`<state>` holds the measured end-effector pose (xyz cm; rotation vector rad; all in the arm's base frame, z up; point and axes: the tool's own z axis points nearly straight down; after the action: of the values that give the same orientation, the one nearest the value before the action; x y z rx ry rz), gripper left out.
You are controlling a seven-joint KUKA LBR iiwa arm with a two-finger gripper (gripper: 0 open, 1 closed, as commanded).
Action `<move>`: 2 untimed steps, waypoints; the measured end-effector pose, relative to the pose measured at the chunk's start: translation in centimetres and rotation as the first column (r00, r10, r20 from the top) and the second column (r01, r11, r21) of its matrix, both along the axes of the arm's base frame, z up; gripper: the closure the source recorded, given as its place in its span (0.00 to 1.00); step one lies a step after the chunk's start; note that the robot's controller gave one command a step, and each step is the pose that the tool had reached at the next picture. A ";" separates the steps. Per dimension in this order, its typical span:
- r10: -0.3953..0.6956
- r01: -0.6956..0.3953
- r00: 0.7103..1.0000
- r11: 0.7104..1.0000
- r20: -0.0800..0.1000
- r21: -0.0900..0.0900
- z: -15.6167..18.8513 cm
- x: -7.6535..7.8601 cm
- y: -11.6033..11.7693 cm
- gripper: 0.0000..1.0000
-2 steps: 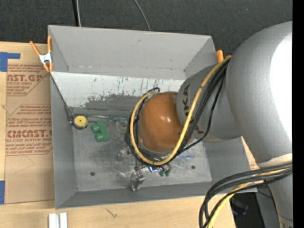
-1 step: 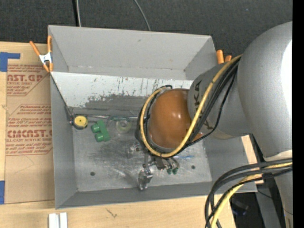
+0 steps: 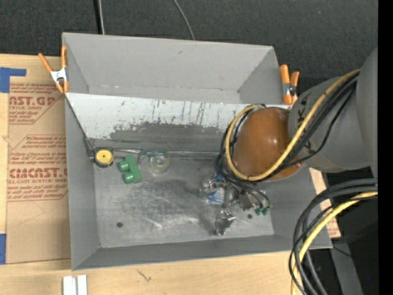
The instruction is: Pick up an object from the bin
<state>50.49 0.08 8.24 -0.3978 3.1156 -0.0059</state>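
My gripper (image 3: 226, 214) is low over the bin floor at the right front, under the arm's orange dome. A small blue thing (image 3: 213, 195) lies just left of it, touching or nearly so. Small dark green bits (image 3: 263, 211) sit at its right side. Whether anything is held cannot be made out.
At the back left of the bin floor lie a yellow round piece (image 3: 103, 158), a green blocky piece (image 3: 129, 171) and a clear round thing (image 3: 158, 163). The arm and its cables cover the bin's right side.
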 end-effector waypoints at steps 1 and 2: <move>0.162 -0.162 0.987 0.987 0.003 0.000 -0.4 5.2 -9.0 0.00; 0.165 -0.165 0.986 0.986 0.001 0.005 -0.4 5.1 -8.6 1.00</move>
<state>55.63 -8.49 7.85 -0.6547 3.0707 0.0028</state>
